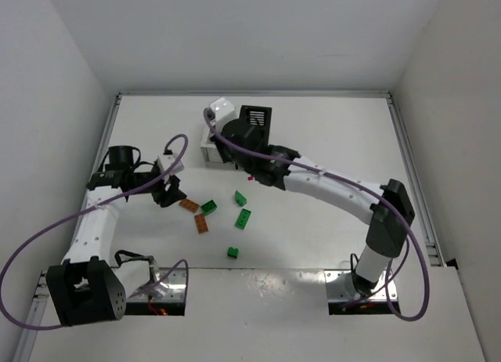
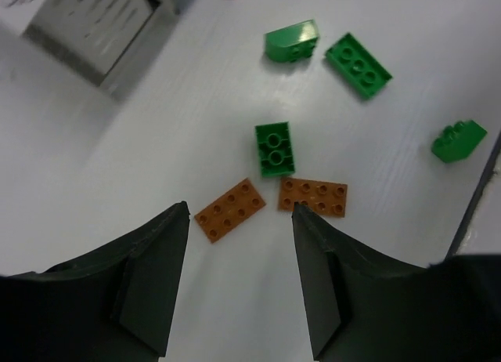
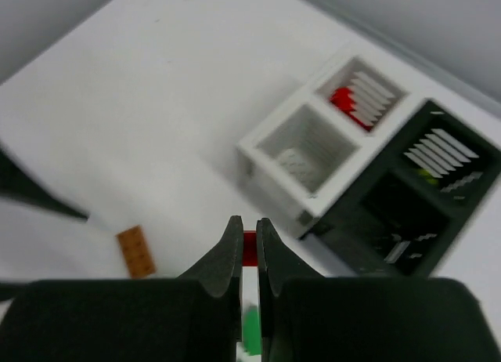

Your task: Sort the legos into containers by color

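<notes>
Peeking past right hand point(image 3: 249, 221): red lego point(image 3: 249, 248)

My left arm point(image 1: 98, 225) rises toward twelve o'clock, then folds toward four, with the left gripper point(image 2: 239, 209) pointing down, jaws apart. My right arm point(image 1: 337, 191) stretches long toward ten o'clock, the right gripper point(image 3: 247, 229) with its jaws pressed together.

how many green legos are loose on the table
4. One green lego beside the orange-brown plates, a curved one and a flat one farther out, a fourth near the table's front edge. More may hide in the bins.
</notes>
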You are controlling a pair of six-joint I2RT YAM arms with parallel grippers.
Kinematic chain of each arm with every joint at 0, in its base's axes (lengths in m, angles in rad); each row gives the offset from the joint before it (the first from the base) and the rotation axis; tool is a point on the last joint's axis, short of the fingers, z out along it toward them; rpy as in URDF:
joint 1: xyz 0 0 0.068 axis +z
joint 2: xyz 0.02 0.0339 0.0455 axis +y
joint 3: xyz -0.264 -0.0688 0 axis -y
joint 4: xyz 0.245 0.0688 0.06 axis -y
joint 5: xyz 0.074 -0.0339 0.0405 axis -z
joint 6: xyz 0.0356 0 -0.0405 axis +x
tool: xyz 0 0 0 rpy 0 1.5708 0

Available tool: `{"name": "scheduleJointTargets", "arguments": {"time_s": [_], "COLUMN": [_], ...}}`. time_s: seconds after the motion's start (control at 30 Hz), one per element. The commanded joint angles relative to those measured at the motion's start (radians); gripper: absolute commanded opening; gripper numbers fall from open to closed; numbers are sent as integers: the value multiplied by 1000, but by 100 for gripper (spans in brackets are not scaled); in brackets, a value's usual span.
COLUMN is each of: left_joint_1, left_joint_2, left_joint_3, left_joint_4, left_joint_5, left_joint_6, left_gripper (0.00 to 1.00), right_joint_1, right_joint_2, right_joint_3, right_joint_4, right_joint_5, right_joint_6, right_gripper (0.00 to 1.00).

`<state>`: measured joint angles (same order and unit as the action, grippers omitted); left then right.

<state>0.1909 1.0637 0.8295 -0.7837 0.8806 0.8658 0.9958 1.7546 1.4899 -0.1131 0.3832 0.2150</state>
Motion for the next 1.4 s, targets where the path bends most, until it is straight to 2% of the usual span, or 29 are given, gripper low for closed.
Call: {"name": "scheduleJointTargets", "arguments": {"time_s": [0.0,0.17,0.27,0.5,0.57,0.6,0.73,0.93,1.37], "left_joint_1": [-114,-331,-434,-577,-603,-626,-666,-676,-705], "left_joint_2": [38,160,280,621,665,679,739,887,1022], "left_joint_3": [31,83,185,482,505,505,496,575,688], "left_joint_4": [-51,-51,-51,-37,-5,62,169,179,198], "left_joint_5": [69,-23,-84,-179,-207,-244,-295,-327,-382], "left_joint_6": [188,272,295,211,193,159,116,116,125], "left_gripper": [61,59,56,48,48,48,48,47,47], "right_joint_1": [-103,-284,-394,-513,-546,-557,-603,-655,-727], "right_joint_2": [-75,-130,-153,-191,-191,-191,-182,-152,-142], "right_joint_3": [-6,-71,-94,-155,-166,-166,-140,-100,-89], "right_joint_4": [-57,-77,-105,-128,-128,-128,-158,-191,-191], "right_joint_5": [62,19,-59,-133,-167,-178,-230,-306,-380], "right_joint_6": [-54,1,32,52,72,72,84,129,150], "right_gripper": [0,0,0,0,0,0,0,0,0]}}
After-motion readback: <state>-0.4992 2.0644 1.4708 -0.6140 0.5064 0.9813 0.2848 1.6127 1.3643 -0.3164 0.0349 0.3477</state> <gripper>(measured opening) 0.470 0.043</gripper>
